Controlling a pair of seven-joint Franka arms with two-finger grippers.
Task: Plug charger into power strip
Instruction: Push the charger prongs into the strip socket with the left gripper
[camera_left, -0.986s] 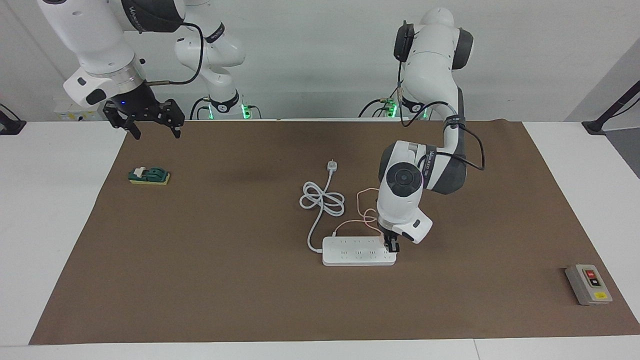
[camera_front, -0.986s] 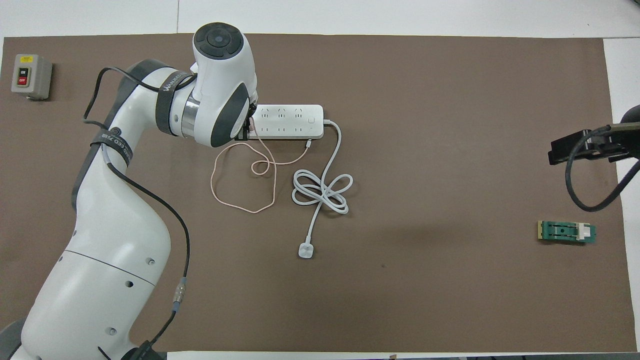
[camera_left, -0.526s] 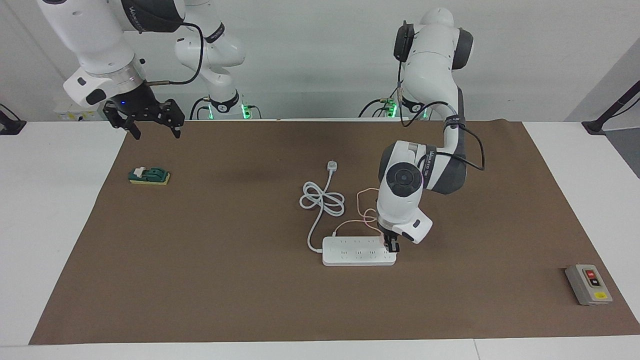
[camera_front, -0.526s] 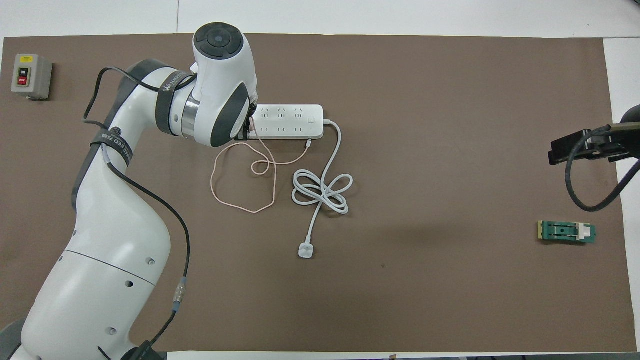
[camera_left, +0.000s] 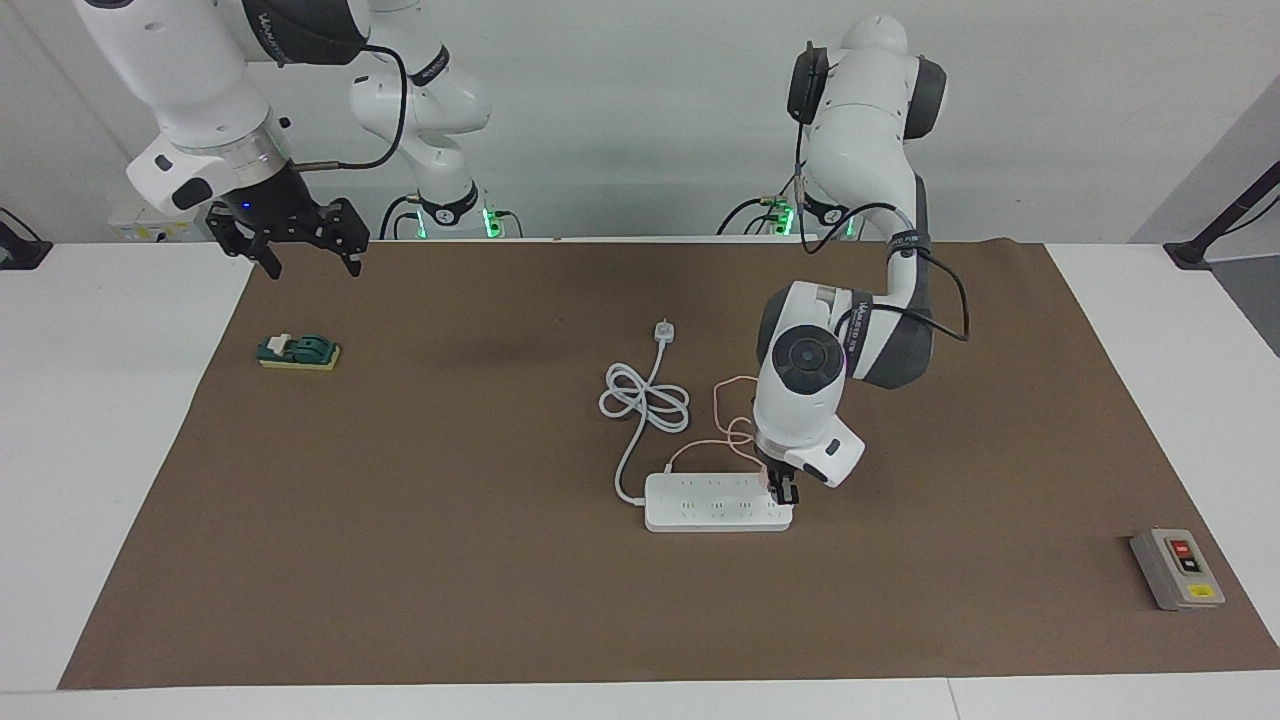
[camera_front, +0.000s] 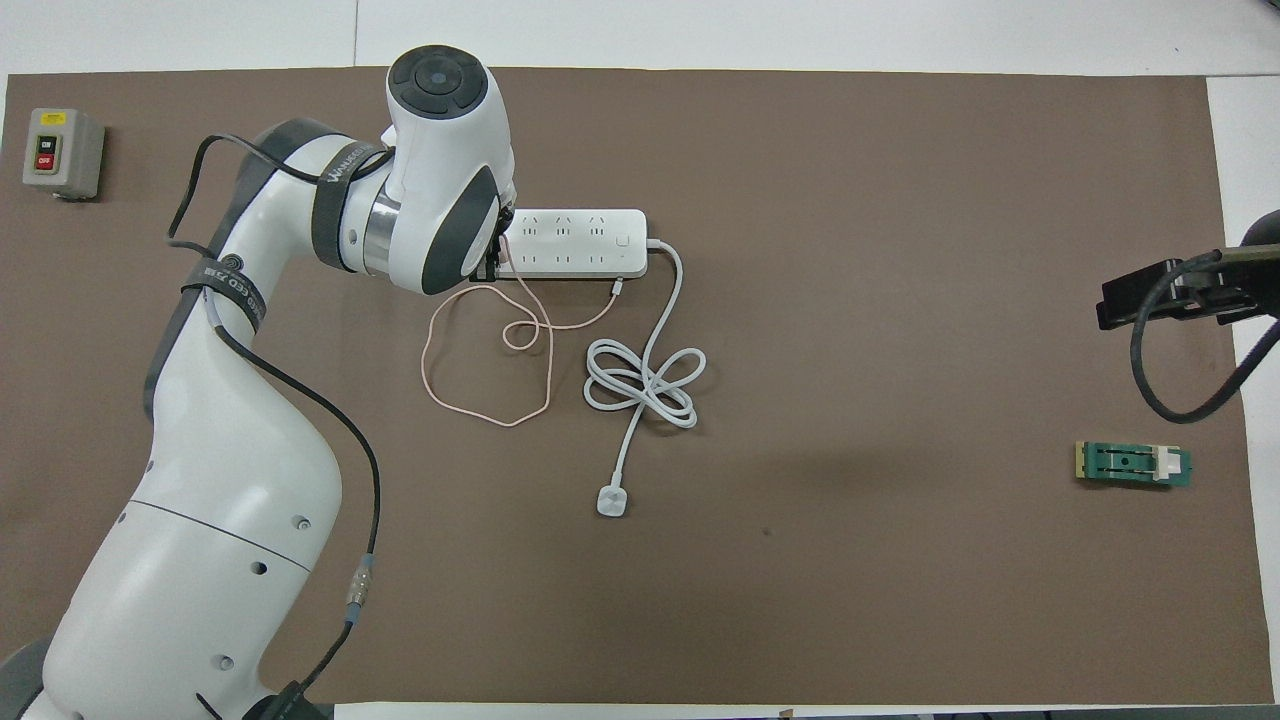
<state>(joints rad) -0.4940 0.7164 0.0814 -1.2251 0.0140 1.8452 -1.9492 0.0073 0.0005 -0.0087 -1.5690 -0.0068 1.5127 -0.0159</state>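
We see a long, flat, white plastic power strip (camera_left: 717, 502) with round corners lying on the brown paper mat (camera_left: 450, 560) that covers the white counter (camera_left: 100, 450). Its long side runs from one arm's end of the counter toward the other arm's end, and its rows of small holes face up. A thick, smooth white cord (camera_left: 640, 400) comes out of one short end, makes a bow-shaped coil and stops at a small round white plug (camera_left: 662, 331).

Our left hand (camera_left: 783, 493) points straight down at the other short end of the strip, the end toward the left arm's side. Its fingers are pinched shut on the small pale-pink cube charger (camera_left: 767, 478), which sits right on top of the strip there. We only see a little pink bit of it under the hand. Its thin pink cable (camera_front: 490, 370) lies in loose loops on the mat, nearer to the robots than the strip.

Our right hand (camera_left: 308, 262) waits open, up in the air over the edge of the mat. Below it lies a small green flat block with a white clip (camera_left: 298, 351). A grey box with red and yellow buttons (camera_left: 1177, 568) is well apart from the left hand.
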